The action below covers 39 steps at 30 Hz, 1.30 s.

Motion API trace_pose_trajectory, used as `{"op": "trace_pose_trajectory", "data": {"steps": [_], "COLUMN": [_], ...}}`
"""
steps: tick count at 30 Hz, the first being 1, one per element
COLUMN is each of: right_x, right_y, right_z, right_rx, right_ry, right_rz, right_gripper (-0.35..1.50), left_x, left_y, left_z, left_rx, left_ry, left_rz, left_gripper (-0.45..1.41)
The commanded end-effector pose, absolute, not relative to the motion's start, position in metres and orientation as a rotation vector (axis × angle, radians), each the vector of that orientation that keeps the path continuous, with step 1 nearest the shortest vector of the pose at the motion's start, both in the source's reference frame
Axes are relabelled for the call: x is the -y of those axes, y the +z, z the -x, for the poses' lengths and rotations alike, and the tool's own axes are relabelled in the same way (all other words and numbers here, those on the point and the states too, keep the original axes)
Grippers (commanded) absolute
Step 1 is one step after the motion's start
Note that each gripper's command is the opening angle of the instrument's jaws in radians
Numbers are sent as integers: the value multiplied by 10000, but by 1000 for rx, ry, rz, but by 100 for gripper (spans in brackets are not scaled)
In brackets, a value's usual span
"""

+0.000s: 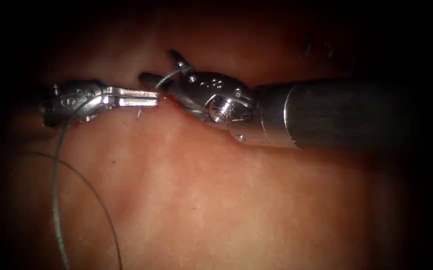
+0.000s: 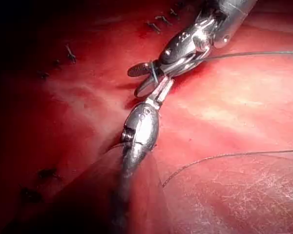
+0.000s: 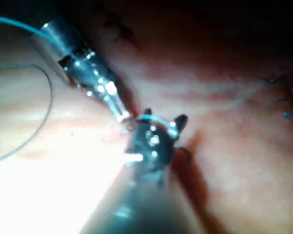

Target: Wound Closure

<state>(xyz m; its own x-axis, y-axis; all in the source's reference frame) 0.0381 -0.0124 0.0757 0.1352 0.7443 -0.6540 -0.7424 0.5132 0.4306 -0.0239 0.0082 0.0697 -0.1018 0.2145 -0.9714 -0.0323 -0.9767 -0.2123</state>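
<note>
My left tool [image 1: 156, 98] reaches in from the left, its jaws shut on the thread [image 1: 56, 200] with the tips at the cut [image 1: 172, 104]. The right tool [image 1: 158, 65] comes in from the right with its jaws open, spread beside the left tool's tip. A short arc of thread [image 1: 167, 76] lies across the right tool's jaws. In the left wrist view that thread [image 2: 153, 73] wraps one right jaw, and the left tool's tip [image 2: 167, 84] meets the base of the right tool's jaws [image 2: 136, 81]. The right wrist view shows both, left tool [image 3: 124, 117] and right tool [image 3: 163, 117].
Loose thread hangs from the left tool and curves over the tissue [image 1: 236, 200] left of the cut, with another strand [image 2: 224, 157] in the left wrist view. Finished stitches with cut ends [image 2: 158, 22] sit further along the cut. Red fluid wets the tissue.
</note>
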Motion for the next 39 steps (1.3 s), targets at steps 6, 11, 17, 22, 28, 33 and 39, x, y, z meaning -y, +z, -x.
{"op": "trace_pose_trajectory", "data": {"steps": [6,11,17,22,28,33,39], "right_x": [152,172,192,202,203,196,191], "right_y": [779,778,784,797,809,821,834], "right_z": [-393,-394,-389,-378,-374,-374,-387], "right_rx": [-1069,-1091,-1136,-1153,-1193,-1204,-1207], "right_ry": [1425,1586,1703,1804,1940,2022,2044], "right_rz": [-105,-132,-240,-272,-360,-403,-450], "right_gripper": [42,42,56,69,86,89,84], "left_x": [-84,-84,-84,-84,-84,-83,-81], "left_y": [703,701,701,701,700,700,699], "left_z": [243,240,238,237,234,233,233], "left_rx": [203,207,209,210,213,214,214], "left_ry": [2206,2205,2205,2205,2205,2205,2205], "left_rz": [1989,1992,1993,1994,1997,1998,1998], "left_gripper": [-45,-45,-45,-45,-45,-45,-45]}}
